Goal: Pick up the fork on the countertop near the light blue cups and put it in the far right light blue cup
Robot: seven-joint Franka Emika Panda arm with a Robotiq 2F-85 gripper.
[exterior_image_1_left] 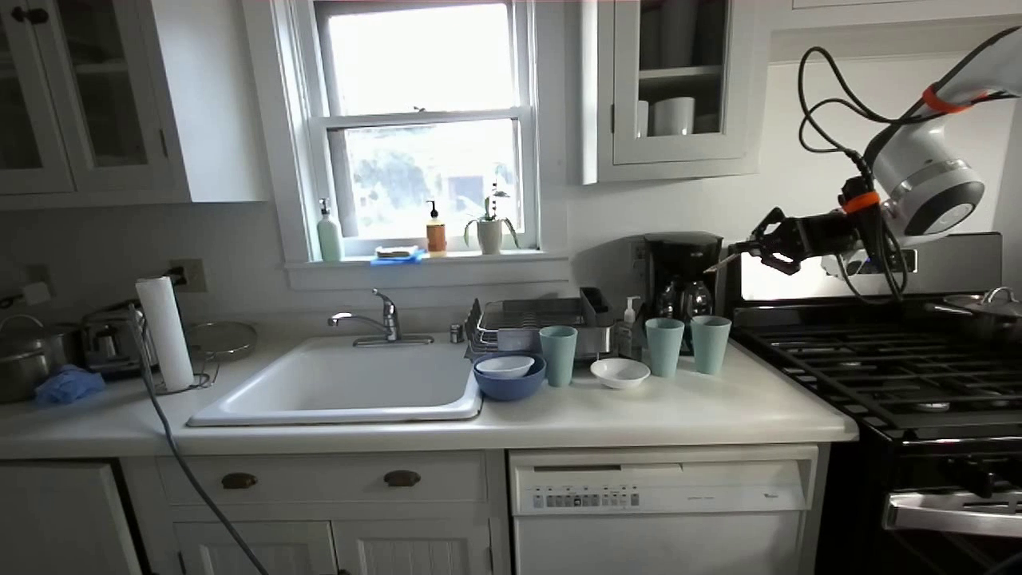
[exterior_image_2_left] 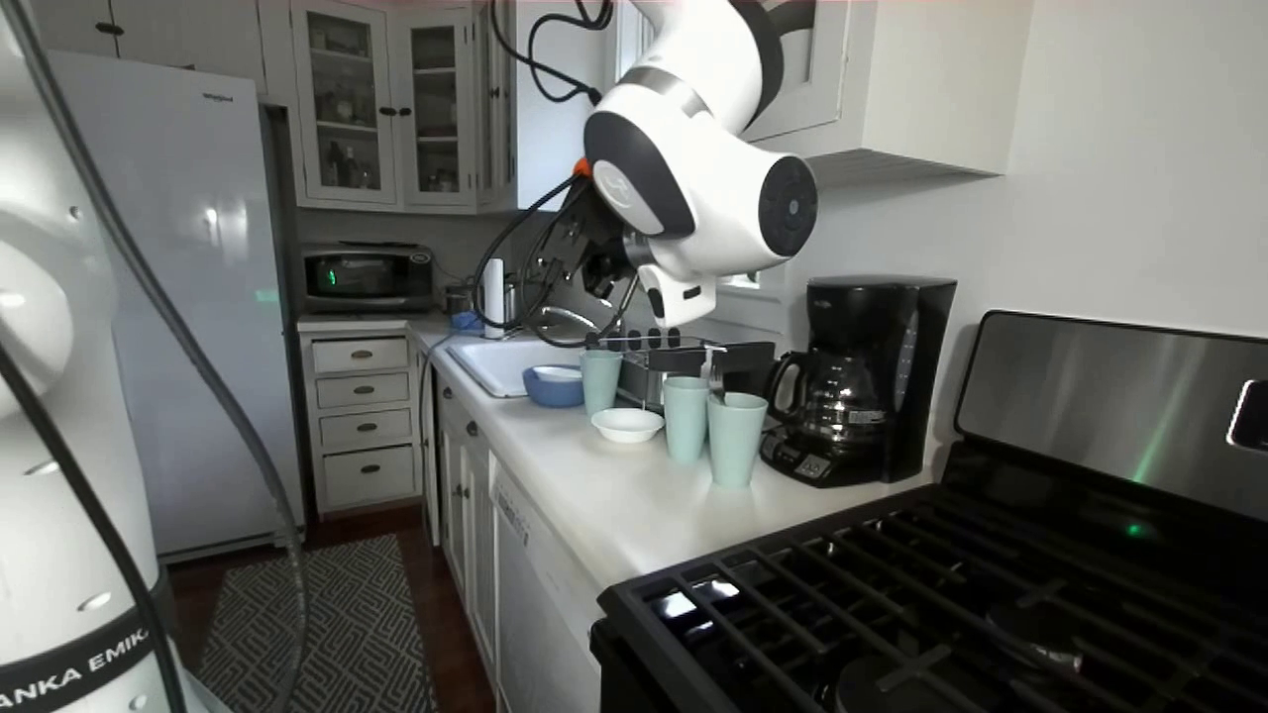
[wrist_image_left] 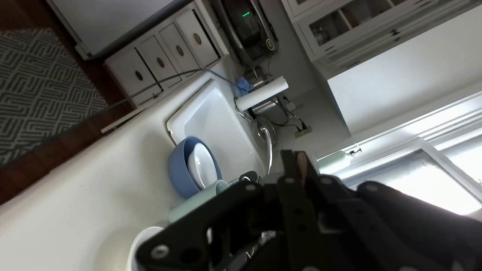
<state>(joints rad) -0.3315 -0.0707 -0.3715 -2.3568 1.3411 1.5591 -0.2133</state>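
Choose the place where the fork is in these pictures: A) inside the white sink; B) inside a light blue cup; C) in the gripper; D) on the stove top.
C: in an exterior view the fork, thin and tan, sticks out from the closed gripper.

Arm [exterior_image_2_left: 713, 203]: white, rounded; black oval panel [exterior_image_2_left: 654, 158] with pale emblem disc [exterior_image_2_left: 619, 185]; silver ring [exterior_image_2_left: 666, 89]; dark round cap [exterior_image_2_left: 788, 208]. Orange bands [exterior_image_1_left: 942, 101]: two. Cables [exterior_image_1_left: 861, 166]: black, in loose loops. Column [exterior_image_2_left: 69, 535]: white, rounded; black stripe [exterior_image_2_left: 77, 658] lettered "ANKA EMIK" in white capitals (name running out of view). Gripper [exterior_image_1_left: 742, 248]: black, jointed; pale round screws [wrist_image_left: 160, 251] on the links [wrist_image_left: 211, 213].
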